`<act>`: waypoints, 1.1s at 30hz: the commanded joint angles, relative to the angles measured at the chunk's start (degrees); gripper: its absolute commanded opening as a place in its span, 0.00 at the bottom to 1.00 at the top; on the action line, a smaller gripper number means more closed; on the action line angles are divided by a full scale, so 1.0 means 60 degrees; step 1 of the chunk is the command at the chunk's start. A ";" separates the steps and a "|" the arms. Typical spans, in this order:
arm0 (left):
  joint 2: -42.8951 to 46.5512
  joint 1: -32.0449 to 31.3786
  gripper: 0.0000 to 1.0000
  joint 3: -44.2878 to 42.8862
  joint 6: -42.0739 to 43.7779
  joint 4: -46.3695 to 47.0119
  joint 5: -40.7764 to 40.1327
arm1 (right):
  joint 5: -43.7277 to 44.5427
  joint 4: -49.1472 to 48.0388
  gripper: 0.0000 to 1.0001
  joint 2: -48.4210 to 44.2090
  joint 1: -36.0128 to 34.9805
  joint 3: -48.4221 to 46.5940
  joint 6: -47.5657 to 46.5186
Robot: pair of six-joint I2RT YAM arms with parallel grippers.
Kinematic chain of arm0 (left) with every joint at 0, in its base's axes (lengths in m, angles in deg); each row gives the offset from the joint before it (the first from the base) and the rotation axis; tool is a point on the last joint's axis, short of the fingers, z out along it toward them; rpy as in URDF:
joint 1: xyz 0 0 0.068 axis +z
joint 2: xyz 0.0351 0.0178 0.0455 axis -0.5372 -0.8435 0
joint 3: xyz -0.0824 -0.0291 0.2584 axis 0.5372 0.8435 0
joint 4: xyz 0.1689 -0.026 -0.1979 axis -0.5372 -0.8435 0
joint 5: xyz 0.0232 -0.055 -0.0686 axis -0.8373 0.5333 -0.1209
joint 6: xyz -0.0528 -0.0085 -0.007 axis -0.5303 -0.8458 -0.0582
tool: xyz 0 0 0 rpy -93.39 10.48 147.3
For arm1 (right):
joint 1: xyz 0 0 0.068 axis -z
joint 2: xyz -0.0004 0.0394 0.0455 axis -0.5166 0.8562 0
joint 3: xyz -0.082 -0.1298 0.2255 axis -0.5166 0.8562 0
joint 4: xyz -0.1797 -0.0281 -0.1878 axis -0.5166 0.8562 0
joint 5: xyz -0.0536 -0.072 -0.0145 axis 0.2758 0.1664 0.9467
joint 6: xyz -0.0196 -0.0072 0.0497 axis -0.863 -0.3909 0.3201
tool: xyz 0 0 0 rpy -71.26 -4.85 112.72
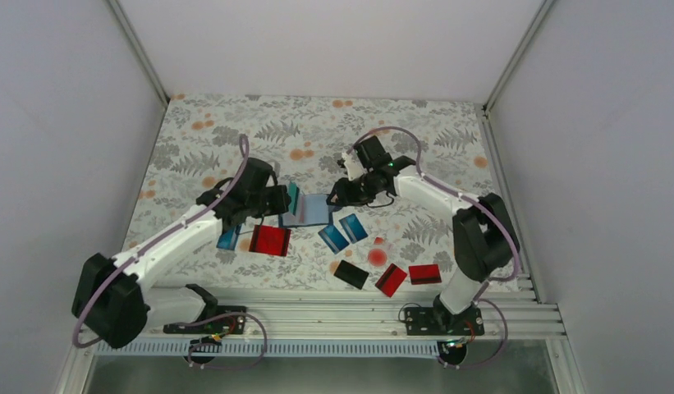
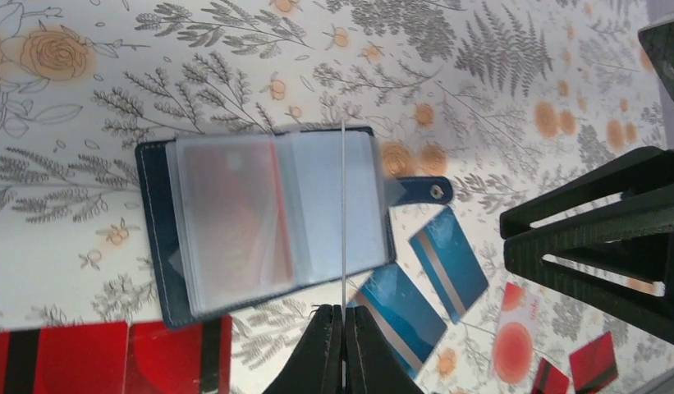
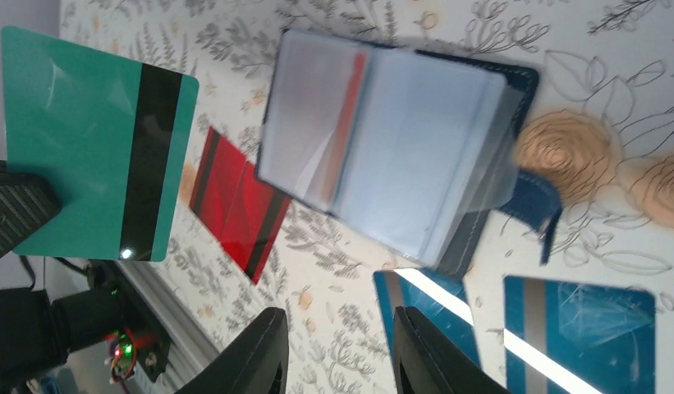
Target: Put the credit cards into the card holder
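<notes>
At the near rail (image 1: 333, 305), from its left end, left arm (image 1: 173, 238) stretched low and diagonally toward mid-table; from its right end, right arm (image 1: 448, 201) raised, then folded back leftward, wrist tipped down. Between them, flat on the floral table (image 1: 235, 131): a black card (image 1: 350, 274), red cards (image 1: 424, 273), blue cards (image 1: 333, 238). Farther in, left gripper (image 1: 280, 199) pinched tight on a teal card (image 3: 95, 139), upright over one end of the open card holder (image 2: 259, 217); contact with it impossible to tell. At the other end, right gripper (image 3: 340, 328) with jaws partly parted, holding nothing.
</notes>
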 commanded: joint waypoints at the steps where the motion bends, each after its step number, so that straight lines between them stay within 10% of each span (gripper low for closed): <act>1: -0.0870 0.0778 0.02 0.0015 0.1034 0.0747 0.1278 | 0.0157 0.0521 0.34 0.0921 0.0287 -0.0800 -0.0088; 15: -0.2732 0.2225 0.02 0.1211 0.1932 0.3435 0.4066 | -0.0467 0.0521 0.37 0.2679 0.0746 -0.1660 -0.0417; 33: -0.3461 0.2412 0.02 0.1205 0.1892 0.3828 0.4423 | 0.1241 0.1254 0.52 0.2196 0.0864 -0.1774 -0.0769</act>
